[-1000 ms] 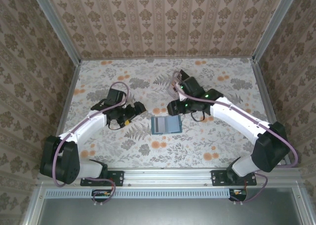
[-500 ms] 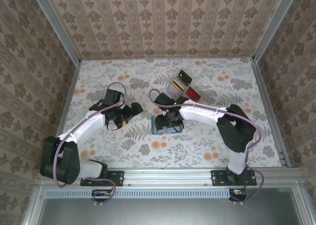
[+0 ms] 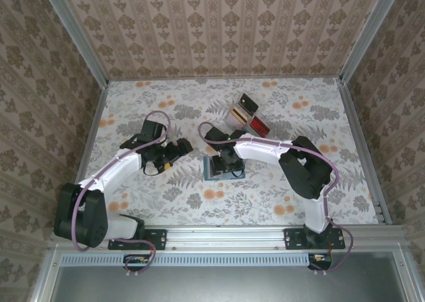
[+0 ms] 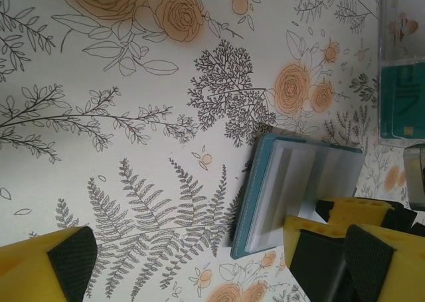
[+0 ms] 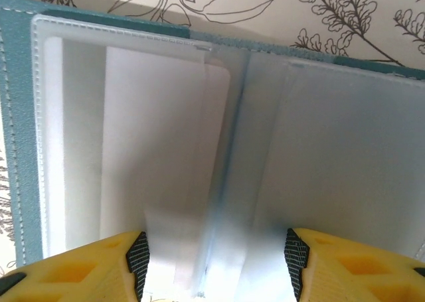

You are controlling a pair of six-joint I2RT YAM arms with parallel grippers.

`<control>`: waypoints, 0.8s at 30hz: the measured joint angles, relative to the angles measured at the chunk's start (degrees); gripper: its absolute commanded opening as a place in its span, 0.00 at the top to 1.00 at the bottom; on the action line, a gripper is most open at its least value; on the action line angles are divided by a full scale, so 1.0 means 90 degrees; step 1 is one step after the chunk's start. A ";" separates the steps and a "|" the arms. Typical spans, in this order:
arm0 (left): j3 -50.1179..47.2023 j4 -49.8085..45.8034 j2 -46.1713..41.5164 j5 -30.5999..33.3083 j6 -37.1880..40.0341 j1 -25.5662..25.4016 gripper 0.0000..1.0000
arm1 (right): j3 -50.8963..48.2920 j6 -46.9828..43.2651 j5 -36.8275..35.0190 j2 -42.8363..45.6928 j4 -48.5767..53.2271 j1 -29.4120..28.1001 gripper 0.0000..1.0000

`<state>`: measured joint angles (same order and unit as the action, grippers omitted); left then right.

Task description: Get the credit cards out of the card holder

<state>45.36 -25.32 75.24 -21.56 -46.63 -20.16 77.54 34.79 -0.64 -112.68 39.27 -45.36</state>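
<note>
Open card holder (image 5: 332, 149), perhaps holding a white card (image 5: 159, 129), lies under the spread-open right tool (image 5: 214, 252).

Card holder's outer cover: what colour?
Teal-blue; the card holder shows it best in the left wrist view.

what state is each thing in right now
card holder, open flat, inside facing up
right gripper, jaws apart, down over the holder's middle fold
left gripper, open, empty, beside the holder
clear tray, set down behind the holder, contents inside
</note>
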 measured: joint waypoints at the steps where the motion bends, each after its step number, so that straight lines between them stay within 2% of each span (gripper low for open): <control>1: 0.0000 0.0000 0.0000 -0.0017 0.0000 0.0000 0.03 | 0.0005 0.0000 -0.0032 -0.0010 0.0017 0.0000 0.44; 6: -0.0075 0.0124 0.0002 -0.0124 -0.0007 -0.0022 0.11 | 0.0012 0.0019 -0.0136 -0.0036 0.0061 0.0000 0.50; 14: -0.0131 0.0525 0.0350 -0.0350 -0.0136 -0.0464 0.40 | -0.0146 0.0070 -0.0194 0.0017 -0.0068 0.0019 0.56; 20: -0.0102 0.0845 0.0886 -0.0491 -0.0197 -0.1073 0.49 | -0.0316 0.0104 -0.0092 0.0119 -0.0253 0.0100 0.58; 24: -0.0049 0.1039 0.1234 -0.0590 -0.0291 -0.1290 0.56 | -0.0372 0.0117 -0.0027 0.0153 -0.0321 0.0131 0.59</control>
<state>44.93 -15.97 86.35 -26.87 -49.25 -31.77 74.19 35.83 -0.89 -111.31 36.38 -44.18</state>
